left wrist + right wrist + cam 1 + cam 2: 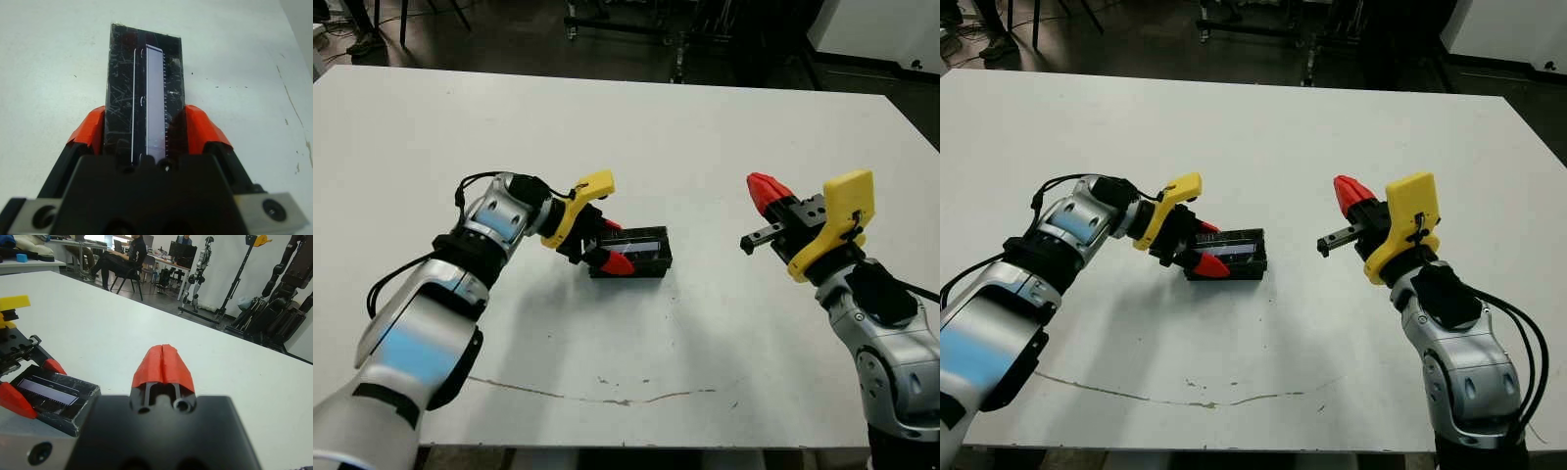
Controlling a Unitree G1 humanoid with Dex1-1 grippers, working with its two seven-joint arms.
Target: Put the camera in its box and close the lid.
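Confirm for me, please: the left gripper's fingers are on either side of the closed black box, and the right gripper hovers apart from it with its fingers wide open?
Not quite. The right gripper has its fingers pressed together, as the right wrist view shows. The rest holds: the left gripper straddles the box, lid on, and the right one hovers apart.

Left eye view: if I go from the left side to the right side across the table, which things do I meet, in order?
left gripper → closed box with the lid on top, held at its left end → bare white table → right gripper, shut and empty.
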